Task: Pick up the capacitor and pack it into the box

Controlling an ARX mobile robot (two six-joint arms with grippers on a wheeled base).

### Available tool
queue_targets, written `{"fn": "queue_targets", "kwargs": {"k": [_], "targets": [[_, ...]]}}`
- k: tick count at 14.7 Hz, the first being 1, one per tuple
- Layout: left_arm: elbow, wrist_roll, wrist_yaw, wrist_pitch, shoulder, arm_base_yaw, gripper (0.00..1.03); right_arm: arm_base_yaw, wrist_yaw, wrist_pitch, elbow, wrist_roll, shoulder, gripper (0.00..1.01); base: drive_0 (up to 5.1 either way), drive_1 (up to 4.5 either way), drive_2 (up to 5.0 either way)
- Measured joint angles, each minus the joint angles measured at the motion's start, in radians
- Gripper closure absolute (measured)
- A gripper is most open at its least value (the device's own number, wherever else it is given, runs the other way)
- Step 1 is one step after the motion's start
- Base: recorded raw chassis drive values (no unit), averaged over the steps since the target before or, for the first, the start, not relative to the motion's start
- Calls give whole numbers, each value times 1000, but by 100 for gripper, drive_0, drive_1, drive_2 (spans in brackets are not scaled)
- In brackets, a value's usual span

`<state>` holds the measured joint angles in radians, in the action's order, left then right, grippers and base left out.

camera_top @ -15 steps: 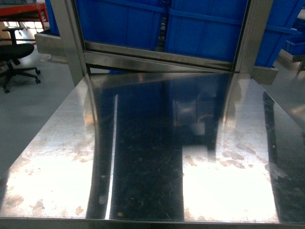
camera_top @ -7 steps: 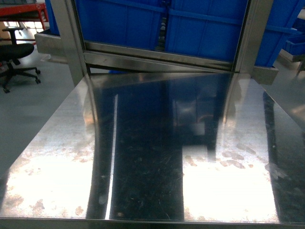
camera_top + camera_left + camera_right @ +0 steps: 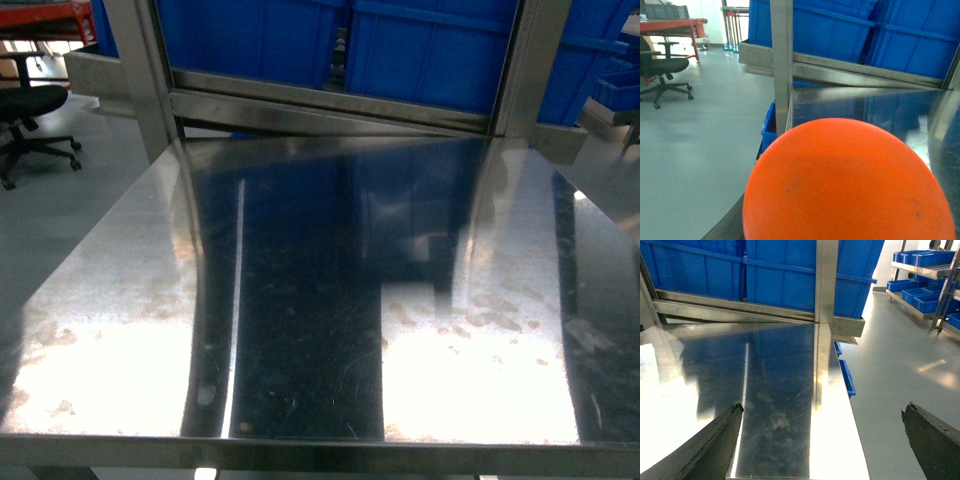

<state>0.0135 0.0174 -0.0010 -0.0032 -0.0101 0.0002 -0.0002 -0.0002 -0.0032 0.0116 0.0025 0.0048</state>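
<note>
No box shows in any view. In the head view neither gripper appears, only the bare steel table [image 3: 300, 300]. A smooth round orange object [image 3: 845, 185] fills the lower part of the left wrist view right at the camera; it hides the left gripper's fingers, and I cannot tell what it is. My right gripper [image 3: 822, 409] is open above the table's right edge, its dark fingertips [image 3: 732, 417] wide apart with nothing between them.
Large blue bins [image 3: 420, 45] sit on a steel rack behind the table, with upright posts [image 3: 140, 80] at both back corners. A black office chair [image 3: 30, 110] stands on the grey floor to the left. Shelves of small blue bins [image 3: 920, 287] line the far right.
The head view has shifted: rack and bins sit higher in the frame and the table's front edge now shows along the bottom. Nothing on the table has moved.
</note>
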Motion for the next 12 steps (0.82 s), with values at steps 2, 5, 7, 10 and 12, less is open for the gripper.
{"fn": "queue_targets", "kwargs": {"k": [2,5,7,10,12], "targets": [[0,0,0,-1,0,0,59,0,0,0,0,0,0,3,0,0,0],[0,0,0,-2,0,0,59,0,0,-2,0,0,0,3,0,0,0],[0,-3,0,-4,0,0,59,0,1,-2,0,1,0,3,0,0,0],[0,-3,1,-3,0,0,59,0,0,-2,0,0,0,3,0,0,0],[0,-3,0,-3,0,0,59,0,0,-2,0,0,0,3,0,0,0]]}}
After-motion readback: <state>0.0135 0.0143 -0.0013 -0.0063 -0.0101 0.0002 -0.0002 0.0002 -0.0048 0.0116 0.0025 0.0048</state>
